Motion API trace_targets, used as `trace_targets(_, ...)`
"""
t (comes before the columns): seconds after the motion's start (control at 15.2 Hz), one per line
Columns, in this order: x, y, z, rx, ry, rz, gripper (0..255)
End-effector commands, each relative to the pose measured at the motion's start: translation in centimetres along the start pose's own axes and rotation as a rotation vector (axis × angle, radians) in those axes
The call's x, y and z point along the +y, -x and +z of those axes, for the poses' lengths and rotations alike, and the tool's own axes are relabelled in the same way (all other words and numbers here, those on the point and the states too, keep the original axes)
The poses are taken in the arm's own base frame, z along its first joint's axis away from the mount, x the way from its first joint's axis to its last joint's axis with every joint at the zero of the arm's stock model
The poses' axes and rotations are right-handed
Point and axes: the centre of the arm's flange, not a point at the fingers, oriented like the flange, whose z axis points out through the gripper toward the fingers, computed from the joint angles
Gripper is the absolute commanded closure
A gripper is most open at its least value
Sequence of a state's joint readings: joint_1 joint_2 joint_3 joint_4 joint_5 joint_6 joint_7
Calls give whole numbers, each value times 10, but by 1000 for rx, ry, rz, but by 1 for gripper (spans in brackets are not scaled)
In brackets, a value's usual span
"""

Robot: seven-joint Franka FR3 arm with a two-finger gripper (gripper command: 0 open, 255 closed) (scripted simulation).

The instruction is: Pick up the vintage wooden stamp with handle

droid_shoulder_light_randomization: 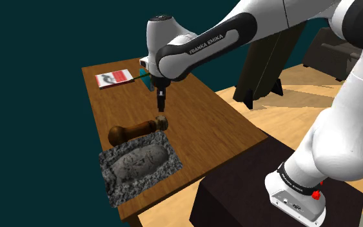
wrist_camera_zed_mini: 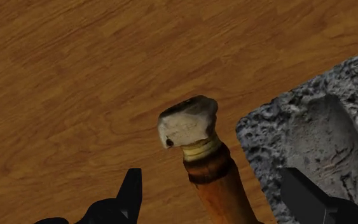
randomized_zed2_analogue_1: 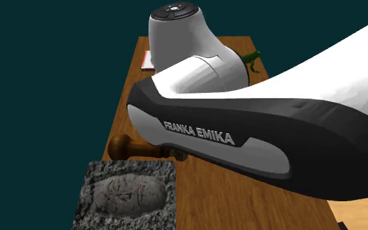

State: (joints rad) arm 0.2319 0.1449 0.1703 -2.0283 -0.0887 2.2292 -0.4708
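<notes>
Shoulder view: the brown wooden surface point(droid_shoulder_light_randomization: 199, 122) has bare room along its right edge and across its middle. A red-and-white booklet point(droid_shoulder_light_randomization: 114, 78) lies at the far left corner, and a rough grey stone slab with a carved relief point(droid_shoulder_light_randomization: 138, 164) fills the near left corner. The brown wooden stamp with a rounded handle point(droid_shoulder_light_randomization: 135, 131) lies on its side just beyond the slab. The black pincer point(droid_shoulder_light_randomization: 161, 104) hangs directly above the stamp's pale end.

Second exterior view: the stamp's knob point(randomized_zed2_analogue_1: 119, 146) pokes out from behind the arm, near the surface's point(randomized_zed2_analogue_1: 202, 202) left edge and just beyond the slab point(randomized_zed2_analogue_1: 127, 195).

Wrist view: the pincer point(wrist_camera_zed_mini: 212, 181) is spread, its fingers point(wrist_camera_zed_mini: 131, 191) standing on either side of the stamp point(wrist_camera_zed_mini: 196, 127) without touching it. The slab point(wrist_camera_zed_mini: 323, 133) is just beside the stamp, and bare surface point(wrist_camera_zed_mini: 75, 76) lies beyond.
</notes>
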Motion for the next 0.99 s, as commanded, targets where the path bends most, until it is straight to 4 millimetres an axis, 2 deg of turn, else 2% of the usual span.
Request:
trace_targets(0.0,-8,-19,14,3,10,-62,0)
trace_targets(0.59,-49,-105,86,13,50,-330,0)
trace_targets(0.92,-52,-107,110,13,52,-340,0)
